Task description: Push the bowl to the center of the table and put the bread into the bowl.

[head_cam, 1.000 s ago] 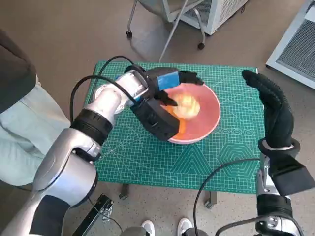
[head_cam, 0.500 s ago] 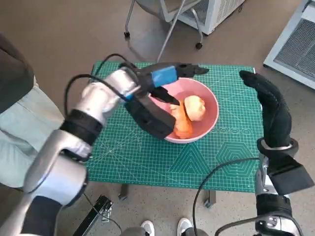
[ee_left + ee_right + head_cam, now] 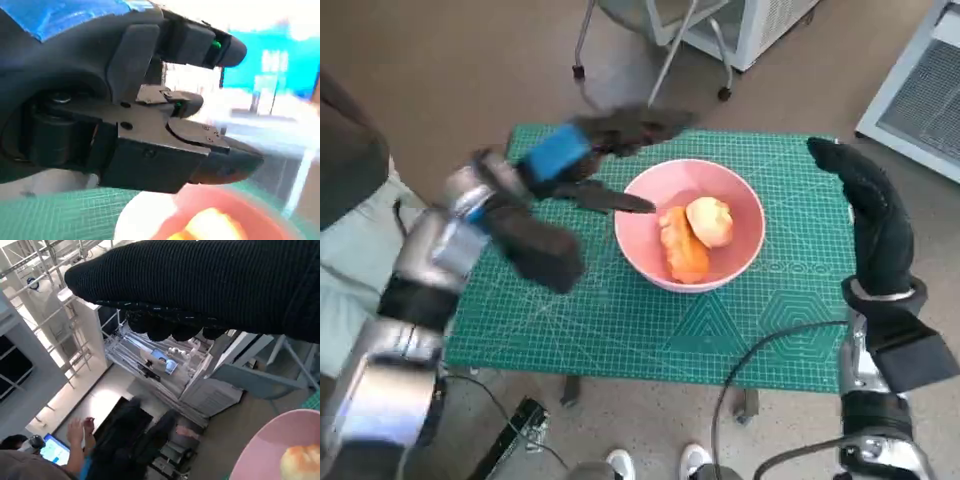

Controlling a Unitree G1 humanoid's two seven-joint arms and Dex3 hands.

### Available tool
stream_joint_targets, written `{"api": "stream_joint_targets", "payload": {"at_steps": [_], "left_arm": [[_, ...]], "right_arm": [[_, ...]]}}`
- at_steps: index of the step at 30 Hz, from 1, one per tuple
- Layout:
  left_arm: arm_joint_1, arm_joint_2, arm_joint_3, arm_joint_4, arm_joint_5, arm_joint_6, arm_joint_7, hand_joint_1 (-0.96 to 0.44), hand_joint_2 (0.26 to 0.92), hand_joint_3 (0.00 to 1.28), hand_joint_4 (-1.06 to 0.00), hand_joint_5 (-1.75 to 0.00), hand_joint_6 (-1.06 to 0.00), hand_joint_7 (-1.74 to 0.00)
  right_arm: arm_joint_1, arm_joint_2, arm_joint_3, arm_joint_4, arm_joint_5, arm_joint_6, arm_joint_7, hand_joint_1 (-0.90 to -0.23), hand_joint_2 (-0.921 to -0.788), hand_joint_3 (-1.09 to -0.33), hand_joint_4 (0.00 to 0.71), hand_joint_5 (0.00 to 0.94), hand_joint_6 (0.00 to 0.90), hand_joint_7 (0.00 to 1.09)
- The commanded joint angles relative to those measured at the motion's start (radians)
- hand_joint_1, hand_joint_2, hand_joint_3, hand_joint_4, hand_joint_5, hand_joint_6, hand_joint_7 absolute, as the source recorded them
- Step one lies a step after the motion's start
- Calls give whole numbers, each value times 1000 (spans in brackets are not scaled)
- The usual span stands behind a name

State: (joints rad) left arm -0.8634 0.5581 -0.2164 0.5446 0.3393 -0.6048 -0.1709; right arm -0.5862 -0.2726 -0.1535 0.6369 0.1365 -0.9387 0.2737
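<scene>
A pink bowl (image 3: 640, 248) stands near the middle of the green table mat (image 3: 790, 310). Two pieces of bread lie in it, an orange-brown one (image 3: 680, 250) and a pale round one (image 3: 710, 221). My left hand (image 3: 585, 155), blurred by motion, is raised to the left of the bowl, its fingers spread and holding nothing. The left wrist view shows its black fingers (image 3: 200, 150) apart above the bowl's rim (image 3: 210, 197). My gloved right hand (image 3: 870, 215) stands upright at the mat's right edge, fingers curved, apart from the bowl. The bowl's rim (image 3: 265, 447) shows in the right wrist view.
A person's leg (image 3: 350, 200) is close at the table's left side. A wheeled chair base (image 3: 650, 50) and a white unit (image 3: 760, 25) stand beyond the far edge. Cables hang at the front edge. A person (image 3: 75, 440) shows in the right wrist view.
My left hand has let go of the bread in the bowl and drawn back up and to the left. The right hand has stayed put.
</scene>
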Motion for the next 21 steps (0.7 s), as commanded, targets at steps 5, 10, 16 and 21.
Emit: {"api": "stream_joint_targets", "payload": {"at_steps": [5,10,16,21], "left_arm": [[162,-34,156,-195,-133,33,47,49,852,4,-163,-746,-193,-856],[241,-79,199,-240,-131,23,109,-8,865,11,-132,-782,-150,-876],[305,-121,220,-273,-147,46,121,-64,884,21,-120,-784,-124,-872],[339,-156,233,-294,-167,73,117,-93,896,25,-112,-781,-106,-861]], "right_arm": [[-27,1,-1,2,32,44,22,-570,-921,-836,360,10,63,772],[-38,13,2,-24,47,74,26,-570,-921,-832,362,10,64,774],[-45,21,3,-48,49,109,21,-576,-921,-826,357,7,62,780],[-45,24,3,-63,44,125,18,-588,-921,-819,353,5,57,785]]}}
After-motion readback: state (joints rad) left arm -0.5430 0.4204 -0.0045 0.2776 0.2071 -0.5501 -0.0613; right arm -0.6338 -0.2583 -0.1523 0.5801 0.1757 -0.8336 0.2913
